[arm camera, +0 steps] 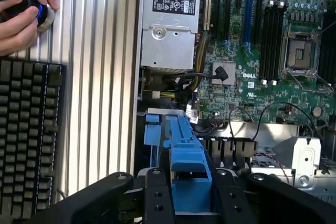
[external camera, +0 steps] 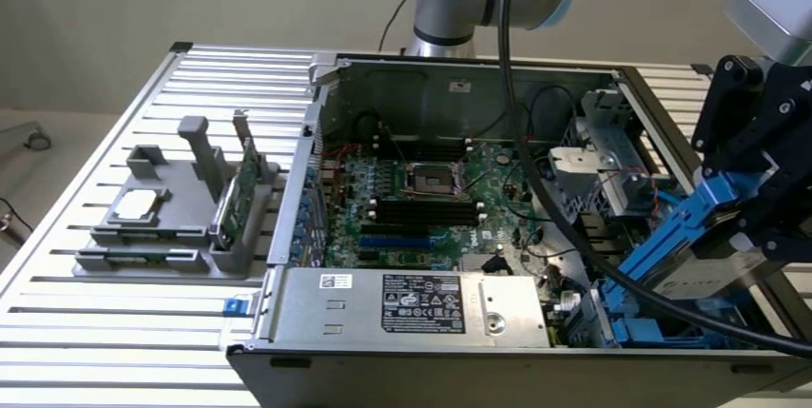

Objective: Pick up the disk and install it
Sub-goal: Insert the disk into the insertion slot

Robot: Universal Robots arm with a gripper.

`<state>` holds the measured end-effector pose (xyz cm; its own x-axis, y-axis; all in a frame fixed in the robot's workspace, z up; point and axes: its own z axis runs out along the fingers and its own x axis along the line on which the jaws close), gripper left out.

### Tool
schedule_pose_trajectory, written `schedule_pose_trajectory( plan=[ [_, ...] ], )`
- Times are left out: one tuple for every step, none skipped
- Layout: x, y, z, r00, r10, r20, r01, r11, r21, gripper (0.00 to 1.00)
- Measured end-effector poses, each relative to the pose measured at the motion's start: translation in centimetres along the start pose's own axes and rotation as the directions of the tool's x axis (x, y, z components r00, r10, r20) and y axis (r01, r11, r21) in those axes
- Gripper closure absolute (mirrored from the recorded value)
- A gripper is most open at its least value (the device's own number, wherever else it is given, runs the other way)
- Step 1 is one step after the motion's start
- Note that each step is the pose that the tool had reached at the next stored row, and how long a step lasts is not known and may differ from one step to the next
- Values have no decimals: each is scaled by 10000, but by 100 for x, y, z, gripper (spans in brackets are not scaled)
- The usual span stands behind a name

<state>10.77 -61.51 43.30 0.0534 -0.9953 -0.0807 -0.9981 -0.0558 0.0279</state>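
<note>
My gripper point(external camera: 751, 223) hangs over the front right corner of the open computer case point(external camera: 333, 94) in the exterior view. It is shut on the disk point(external camera: 695, 270), a silver-grey drive with blue rails, held tilted with its lower end dipping toward the blue drive bay point(external camera: 630, 324). In the wrist view the disk's blue rail point(arm camera: 185, 145) runs out from between the black fingers point(arm camera: 157, 195) of the gripper point(arm camera: 192, 188), pointing at the bay beside the power supply point(arm camera: 168, 30).
The motherboard point(external camera: 419, 194) and black cables point(external camera: 533, 170) fill the case. A grey fixture point(external camera: 159, 237) on the exterior view's left holds a silver chip point(external camera: 137, 204) and a green card point(external camera: 238, 189). A hand point(arm camera: 21, 22) and a keyboard point(arm camera: 26, 140) sit on the slatted table point(arm camera: 100, 103).
</note>
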Motion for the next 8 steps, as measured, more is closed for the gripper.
schedule_pose_trajectory(
  plan=[
    [11,1,-1,10000,0,4,0,10000,1,67],
    [19,1,-1,10000,-1,11,1,10000,1,67],
    [26,1,0,10000,-1,22,1,10000,1,67],
    [35,2,1,10000,-2,34,2,10000,2,67],
    [43,2,4,10000,-2,49,2,10000,3,67],
    [50,2,9,10000,-3,70,3,10000,4,67],
    [56,2,15,10000,-4,99,4,10000,5,67],
    [61,2,24,9999,-5,136,5,10000,8,67]
  ],
)
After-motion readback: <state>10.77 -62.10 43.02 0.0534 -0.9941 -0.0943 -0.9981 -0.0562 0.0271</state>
